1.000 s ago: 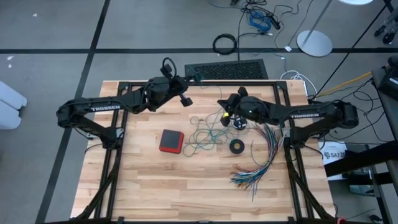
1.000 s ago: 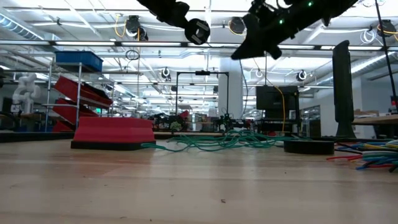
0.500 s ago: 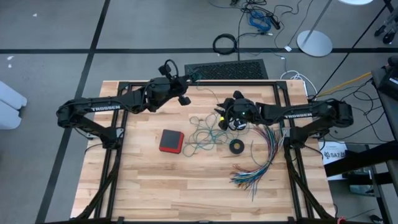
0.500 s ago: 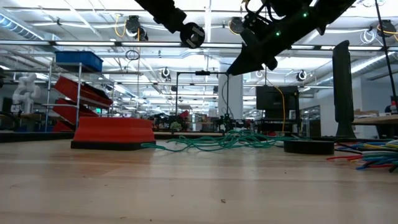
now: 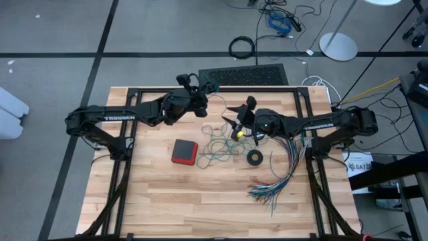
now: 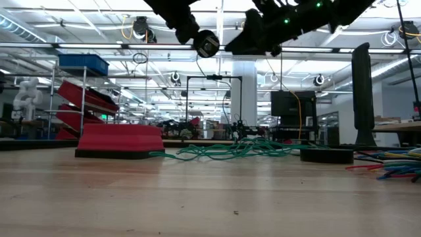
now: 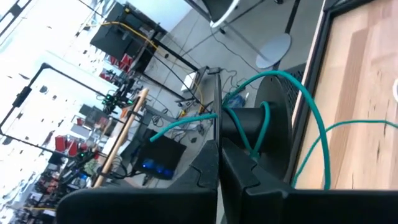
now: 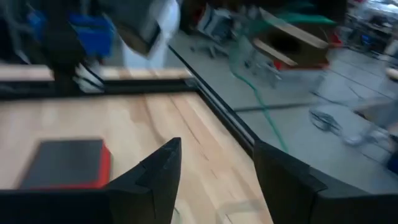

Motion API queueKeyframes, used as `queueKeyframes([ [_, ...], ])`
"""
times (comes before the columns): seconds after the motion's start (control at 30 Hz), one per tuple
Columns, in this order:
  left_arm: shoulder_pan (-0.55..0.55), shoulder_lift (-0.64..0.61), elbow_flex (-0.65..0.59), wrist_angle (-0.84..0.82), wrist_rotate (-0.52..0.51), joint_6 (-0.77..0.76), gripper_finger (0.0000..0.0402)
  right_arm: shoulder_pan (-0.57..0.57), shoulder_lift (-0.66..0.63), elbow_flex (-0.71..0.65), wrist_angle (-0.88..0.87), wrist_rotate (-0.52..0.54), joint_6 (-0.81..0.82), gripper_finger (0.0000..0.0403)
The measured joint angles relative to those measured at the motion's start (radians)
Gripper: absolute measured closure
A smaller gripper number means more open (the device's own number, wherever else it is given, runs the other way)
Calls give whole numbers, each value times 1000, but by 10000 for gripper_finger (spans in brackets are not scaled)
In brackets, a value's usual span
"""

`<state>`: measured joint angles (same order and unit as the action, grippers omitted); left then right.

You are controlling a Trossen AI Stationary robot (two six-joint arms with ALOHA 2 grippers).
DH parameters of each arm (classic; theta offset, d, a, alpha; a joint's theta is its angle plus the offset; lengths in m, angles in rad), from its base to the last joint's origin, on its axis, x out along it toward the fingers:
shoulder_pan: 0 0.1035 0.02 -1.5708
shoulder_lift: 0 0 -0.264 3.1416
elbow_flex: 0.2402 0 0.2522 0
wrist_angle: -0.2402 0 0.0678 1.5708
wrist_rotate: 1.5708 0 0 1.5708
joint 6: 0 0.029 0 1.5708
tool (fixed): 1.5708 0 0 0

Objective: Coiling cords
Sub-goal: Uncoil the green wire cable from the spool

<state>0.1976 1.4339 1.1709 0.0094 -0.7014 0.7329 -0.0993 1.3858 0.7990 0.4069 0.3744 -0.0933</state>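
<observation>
The teal-green cord (image 5: 215,144) lies in a loose tangle on the table's middle, and one strand rises to my left gripper (image 5: 202,102), which is shut near the far edge. In the left wrist view the cord (image 7: 311,118) loops around a black round piece (image 7: 249,121) at the fingertips. A white-and-black roll (image 5: 210,128) lies beside the tangle. My right gripper (image 5: 238,112) hovers open just right of the left one, above the tangle, with nothing between its fingers (image 8: 158,180). My left gripper is shut where the teal-green cord's raised strand (image 7: 252,151) meets its fingertips, roughly level and high above the table. The cord arcs in slack loops around the fingertips and trails down to the tangle. Whether it is pinched or only wound around, the fingers hide.
A red box with a dark top (image 5: 184,151) sits left of the tangle and a black tape ring (image 5: 254,157) to its right. A fan of multicoloured wires (image 5: 279,175) covers the right near part. A black grille (image 5: 244,75) lies past the far edge.
My right gripper has opened its fingers and gone toward the table's left, closer to my left gripper. My left gripper has rolled about its own axis, staying shut. The tangle on the table has kept its place.
</observation>
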Motion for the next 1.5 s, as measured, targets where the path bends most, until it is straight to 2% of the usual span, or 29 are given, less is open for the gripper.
queueKeyframes([
  [0.1, -5, 12, 0, 34, -3, -2, 401, -5, 45, 0, 100, -70, 19, 230],
  [0.4, -15, 16, 0, 63, 49, -77, 401, -11, 171, -1, 396, -55, -4, 248],
  [0.53, -17, 16, 0, 63, 115, -106, 401, -14, 199, 0, 497, -35, -39, 248],
  [0.63, -17, 16, 0, 70, 133, -122, 401, -25, 212, 0, 509, -7, -49, 248],
  [1.03, -17, 17, 0, 141, 235, -178, 401, -69, 247, 0, 605, -10, -70, 248],
  [1.23, -15, 17, 0, 145, 264, -228, 401, -89, 247, 0, 615, -21, -71, 248],
  [1.3, -16, 17, 0, 148, 271, -230, 401, -98, 247, 0, 615, -56, -56, 248],
  [1.4, -16, 17, 0, 148, 275, -231, 401, -103, 247, 0, 615, -93, -38, 259],
  [1.5, -16, 17, 0, 149, 275, -231, 401, -103, 247, 0, 619, -98, -29, 289],
])
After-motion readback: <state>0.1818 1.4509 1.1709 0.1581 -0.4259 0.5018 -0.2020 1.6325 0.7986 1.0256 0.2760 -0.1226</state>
